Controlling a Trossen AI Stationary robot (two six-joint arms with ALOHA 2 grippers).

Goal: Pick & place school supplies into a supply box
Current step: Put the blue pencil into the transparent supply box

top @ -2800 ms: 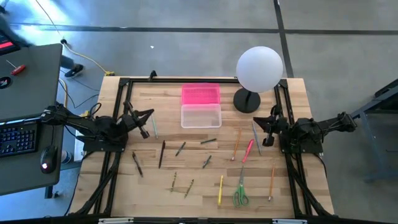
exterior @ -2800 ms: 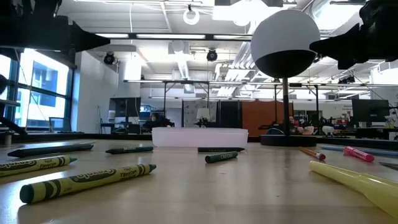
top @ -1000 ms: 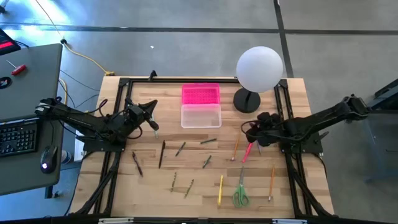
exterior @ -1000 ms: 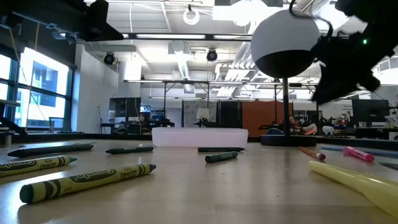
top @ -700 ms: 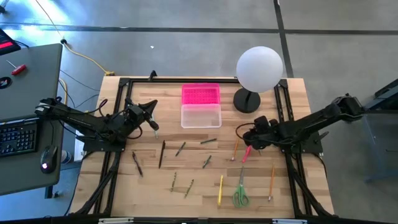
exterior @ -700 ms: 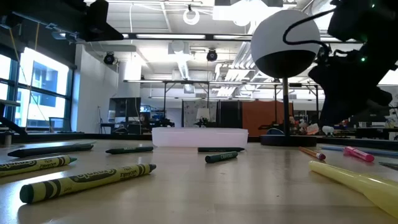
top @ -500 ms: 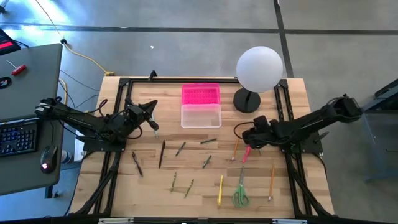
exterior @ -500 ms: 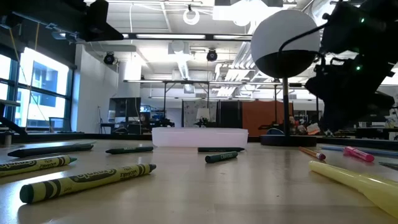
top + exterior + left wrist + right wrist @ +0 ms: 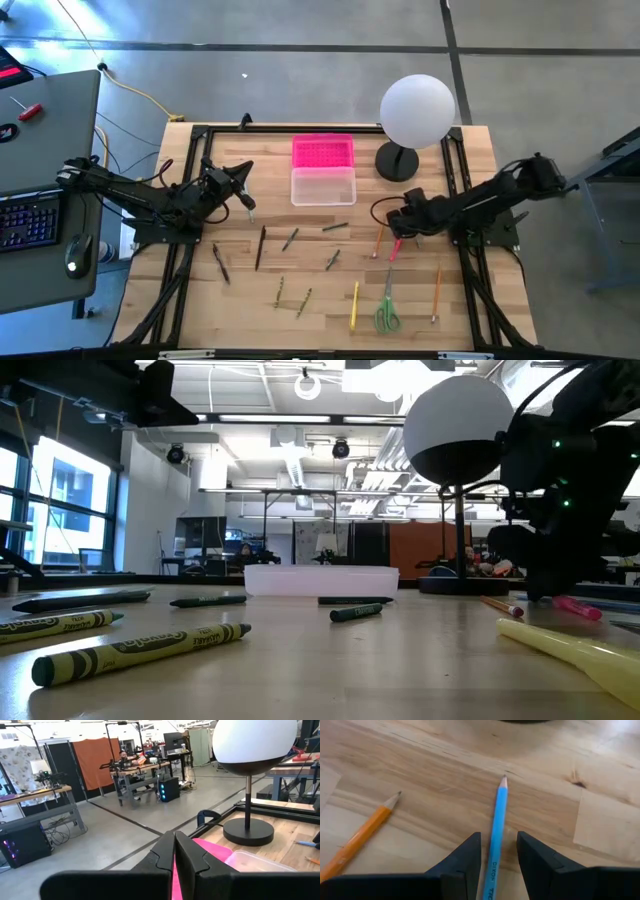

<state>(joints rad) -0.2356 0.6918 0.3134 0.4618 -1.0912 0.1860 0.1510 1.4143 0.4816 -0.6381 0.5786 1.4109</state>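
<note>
The supply box [image 9: 323, 186] is a clear tub at the table's far middle, and its pink lid [image 9: 323, 152] lies just beyond it. Pens, pencils and crayons are scattered over the wood, with green-handled scissors [image 9: 387, 311] near the front edge. My right gripper [image 9: 499, 840] is open and tipped down over a blue pencil [image 9: 499, 805], one finger on either side of it, apart from it. An orange pencil [image 9: 360, 837] lies beside. In the high view the right gripper [image 9: 397, 222] hides the blue pencil. My left gripper [image 9: 244, 200] is shut and held level above the table's left part.
A white globe lamp [image 9: 417, 110] on a dark base [image 9: 397, 162] stands just beyond the right gripper. A pink marker [image 9: 398, 244] and an orange pencil [image 9: 380, 233] lie close under it. Green crayons [image 9: 140, 652] lie toward the near left. A desk with a keyboard [image 9: 28, 222] stands left of the table.
My right gripper has come down toward the table and moved toward its near edge, tipping from a flatter pose to point steeply down over the blue pencil. Its fingers have opened.
</note>
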